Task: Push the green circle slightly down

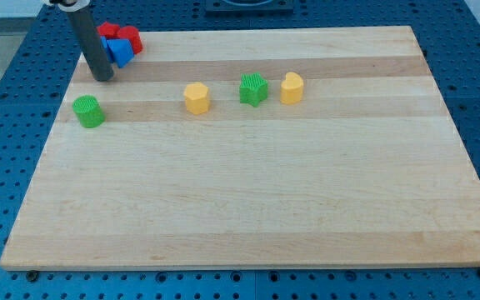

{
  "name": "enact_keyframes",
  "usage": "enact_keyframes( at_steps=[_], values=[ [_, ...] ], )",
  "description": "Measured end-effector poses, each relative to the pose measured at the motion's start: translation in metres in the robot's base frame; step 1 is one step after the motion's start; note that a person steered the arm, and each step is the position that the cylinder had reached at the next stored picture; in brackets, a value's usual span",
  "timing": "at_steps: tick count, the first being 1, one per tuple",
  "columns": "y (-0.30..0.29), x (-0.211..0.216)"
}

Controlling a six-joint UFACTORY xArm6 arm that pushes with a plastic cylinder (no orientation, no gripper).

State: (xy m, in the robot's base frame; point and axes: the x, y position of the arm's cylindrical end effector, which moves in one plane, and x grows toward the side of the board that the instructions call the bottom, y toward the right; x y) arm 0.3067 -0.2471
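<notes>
The green circle is a short green cylinder near the board's left edge, in the upper left of the view. My tip rests on the board just above it and slightly to its right, a small gap apart. The dark rod rises from there to the view's top edge.
Two blue blocks and two red blocks cluster at the board's top left corner, right of the rod. A yellow block, a green star-like block and another yellow block stand in a row near the middle top. The wooden board lies on a blue perforated table.
</notes>
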Motion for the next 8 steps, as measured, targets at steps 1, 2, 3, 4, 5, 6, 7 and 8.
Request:
enact_keyframes(
  at_steps=[1, 2, 3, 4, 5, 6, 7, 8],
  values=[
    [-0.022, 0.004],
    [-0.04, 0.023],
    [-0.044, 0.05],
    [-0.036, 0.089],
    [-0.023, 0.137],
    [-0.035, 0.124],
    [-0.045, 0.078],
    [-0.033, 0.059]
  ],
)
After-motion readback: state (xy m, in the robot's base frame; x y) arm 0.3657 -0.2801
